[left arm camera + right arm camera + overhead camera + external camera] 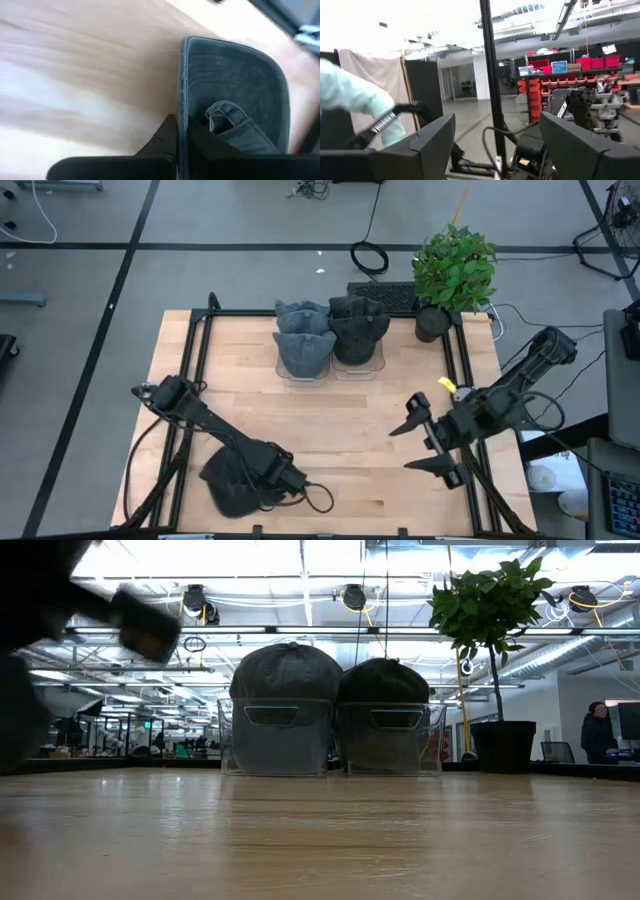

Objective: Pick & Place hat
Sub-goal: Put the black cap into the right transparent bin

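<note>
My left gripper [290, 477] is clamped on the dark hat [235, 480] at the lower left of the high view, near the table's [350, 420] front edge. In my left wrist view the hat's brim [235, 85] runs up from between my fingers [162, 142]. My right gripper [420, 445] hovers at the lower right with its jaws spread, holding nothing, well apart from the hat.
</note>
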Motion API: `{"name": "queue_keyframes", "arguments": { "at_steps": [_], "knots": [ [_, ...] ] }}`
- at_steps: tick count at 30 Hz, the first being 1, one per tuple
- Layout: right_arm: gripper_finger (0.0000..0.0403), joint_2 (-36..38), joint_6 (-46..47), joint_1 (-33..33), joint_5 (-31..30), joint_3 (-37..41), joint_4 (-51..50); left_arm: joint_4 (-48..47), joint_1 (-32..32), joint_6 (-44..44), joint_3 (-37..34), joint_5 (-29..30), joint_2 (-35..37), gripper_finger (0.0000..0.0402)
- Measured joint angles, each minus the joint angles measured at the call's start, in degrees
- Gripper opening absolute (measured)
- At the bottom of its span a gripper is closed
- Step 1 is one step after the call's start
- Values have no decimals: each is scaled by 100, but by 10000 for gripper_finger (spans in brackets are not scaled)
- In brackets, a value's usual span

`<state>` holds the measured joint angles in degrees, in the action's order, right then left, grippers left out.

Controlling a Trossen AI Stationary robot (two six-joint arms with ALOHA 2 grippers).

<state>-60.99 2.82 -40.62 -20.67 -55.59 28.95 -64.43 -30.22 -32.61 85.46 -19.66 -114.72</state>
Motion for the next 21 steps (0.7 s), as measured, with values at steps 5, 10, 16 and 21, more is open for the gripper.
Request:
{"name": "queue_keyframes", "arguments": {
  "at_steps": [5,10,16,21],
  "knots": [
    [279,320,143,0,-6,0,-2,-30,-2,-274,266,1164,529,9],
    [279,671,265,17,-17,-2,-107,-11,-10,-353,331,2327,1240,9],
    [279,987,277,55,-97,-2,-155,97,14,-666,331,3686,2023,9],
    [279,1141,372,65,-669,-2,-421,514,14,-1332,333,4618,2355,9]
  ]
}}
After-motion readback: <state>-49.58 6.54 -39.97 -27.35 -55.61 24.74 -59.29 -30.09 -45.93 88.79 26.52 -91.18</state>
